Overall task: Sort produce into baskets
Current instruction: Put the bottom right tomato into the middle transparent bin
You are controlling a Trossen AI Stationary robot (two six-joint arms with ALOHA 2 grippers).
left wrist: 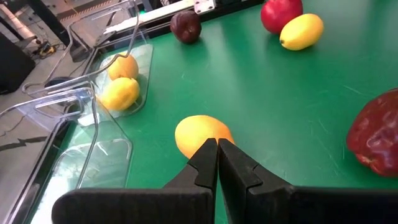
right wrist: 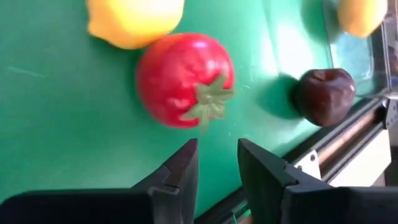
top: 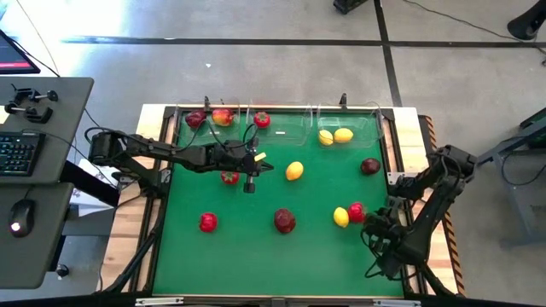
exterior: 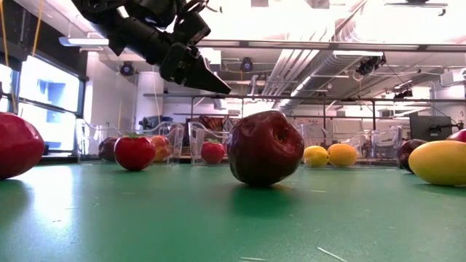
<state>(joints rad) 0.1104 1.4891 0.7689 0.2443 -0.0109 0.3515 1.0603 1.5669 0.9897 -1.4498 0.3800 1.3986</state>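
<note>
A: Left claw [top: 249,182] is out over the green mat [top: 256,247], clenched tight with nothing in it, hanging just short of the lemon [top: 294,170] in the middle.

B: And the right claw [right wrist: 214,163]?

A: Down at the mat's near right corner, fingers a little apart, empty. It's pointed at the tomato [right wrist: 185,79] that sits touching a second lemon [right wrist: 134,20].

B: That pair worries me. If the claw comes down off-centre, I'd say it nudges the lemon and both roll.

A: Same risk on the left: shut fingers would only push that round lemon across the mat unless they spread first.

B: Where does the produce stand?

A: Three clear bins [top: 281,128] along the mat's far edge. Left one has apples, the right one two lemons [top: 334,136], and I see a tomato in the middle one. Seven pieces lie loose on the mat.

B: The level view?

A: It shows the dark apple [exterior: 265,147] huge up front and the left claw well off the surface; from above you can't judge that height. The right wrist view alone shows the tomato's green top, plus a dark apple [right wrist: 324,94] by the mat's edge.
</note>
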